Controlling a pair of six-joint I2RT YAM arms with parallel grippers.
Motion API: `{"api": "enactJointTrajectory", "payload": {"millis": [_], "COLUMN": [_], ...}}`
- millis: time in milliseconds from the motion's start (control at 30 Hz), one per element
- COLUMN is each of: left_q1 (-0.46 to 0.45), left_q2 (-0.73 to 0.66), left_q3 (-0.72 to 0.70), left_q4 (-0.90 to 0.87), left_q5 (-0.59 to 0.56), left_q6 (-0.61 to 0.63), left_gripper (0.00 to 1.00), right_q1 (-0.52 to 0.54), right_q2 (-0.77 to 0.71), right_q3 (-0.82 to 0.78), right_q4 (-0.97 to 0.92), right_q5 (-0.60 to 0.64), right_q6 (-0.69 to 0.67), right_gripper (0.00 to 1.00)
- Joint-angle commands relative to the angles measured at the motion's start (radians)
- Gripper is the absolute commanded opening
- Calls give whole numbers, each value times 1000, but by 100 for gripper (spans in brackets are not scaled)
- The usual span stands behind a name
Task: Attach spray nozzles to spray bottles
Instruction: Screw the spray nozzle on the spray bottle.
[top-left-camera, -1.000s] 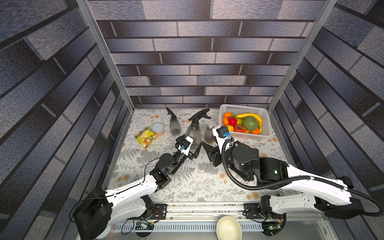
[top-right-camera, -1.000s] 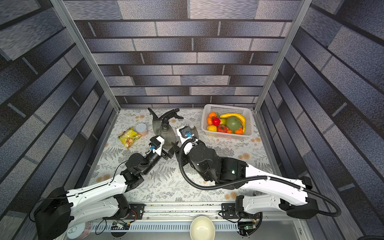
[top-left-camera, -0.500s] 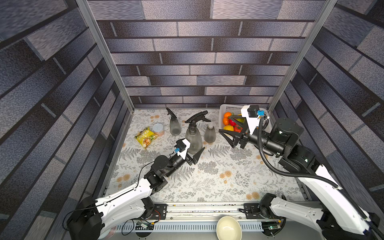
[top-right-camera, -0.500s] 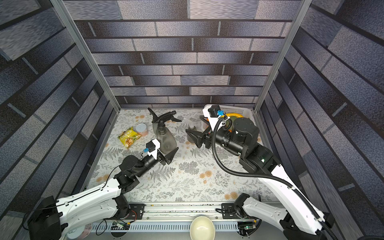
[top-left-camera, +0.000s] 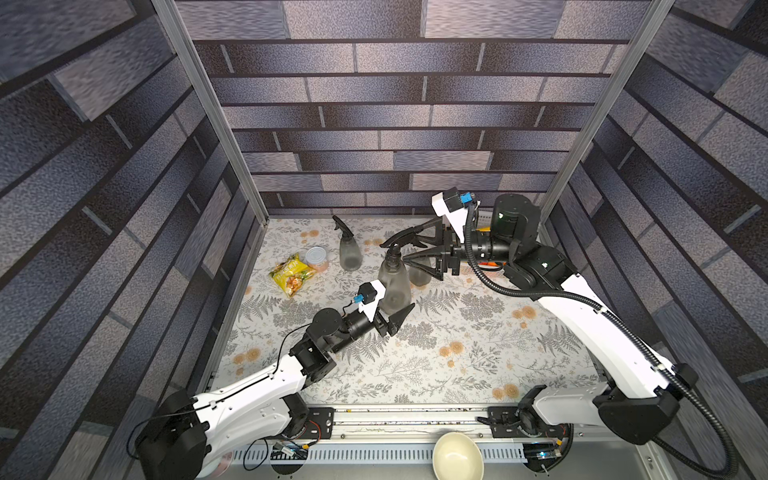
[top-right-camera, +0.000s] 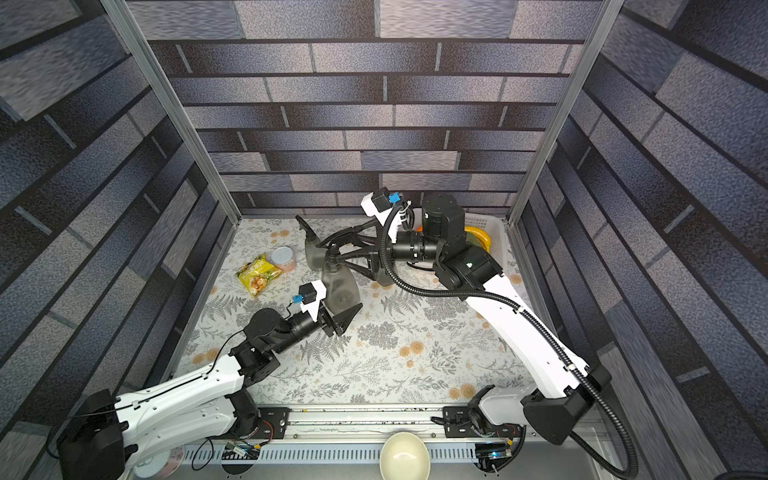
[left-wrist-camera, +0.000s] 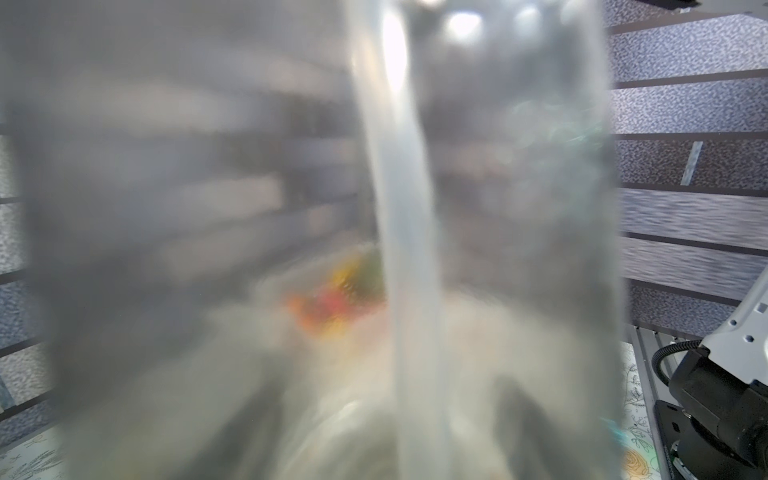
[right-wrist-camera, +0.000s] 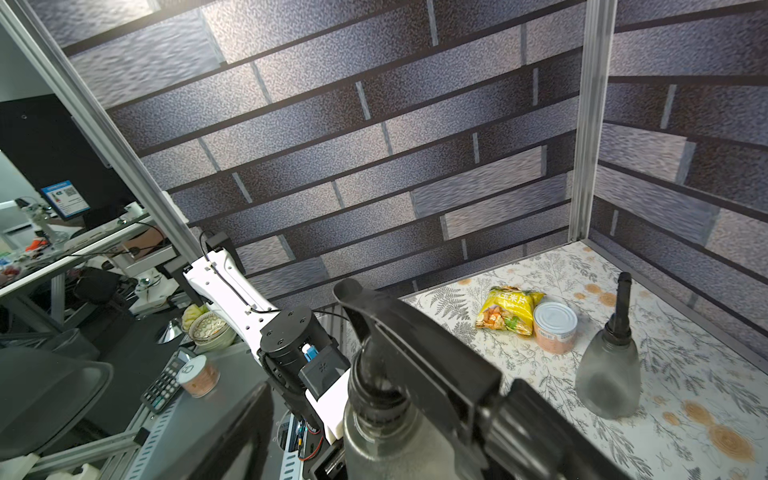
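The left hand was clamped on the rounded base of the middle bottle, which it held upright in the air above the centre of the tabletop. A black nozzle sat on its neck. The right hand was spread wide, one finger on either side of that nozzle, gripping nothing. Whether the collar was screwed fully down could not be told.

The likely trouble was this: if the right hand closed on the trigger rather than the collar, a twist would probably lever the head askew or drag the smooth bottle round in the left hand's grip. The right hand also hung just beside the hidden bottle, mostly covered just right of the middle one, and a careless swing could tip it.

There were three bottles in all. The far-left bottle stood apart and wore the other black nozzle. Two nozzles showed, and no third could be made out. There was also one snack bag, one can, one bowl and one fruit basket.
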Motion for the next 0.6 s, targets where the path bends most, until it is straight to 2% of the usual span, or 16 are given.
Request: {"api": "enactJointTrajectory", "payload": {"millis": [0,200,367,567], "left_q1": [10,15,19,21], "left_q2": [9,28,31,33], "left_q3": [29,37,45,52], "left_q4": [22,20,3,-16], "left_q5": [25,27,25,25], "left_q6": [-26,-28,-27,-26], "left_gripper": [80,81,81,81], "right_q1": [-1,13,67,95], "right_q2": [12,15,29,20], "right_q3": [25,12,53,43], "right_q4": [81,71,-106,-174], "right_q5": [-88,-70,28,144], "right_q6": [73,80,-38,-80], "right_gripper": [80,64,52,41]}}
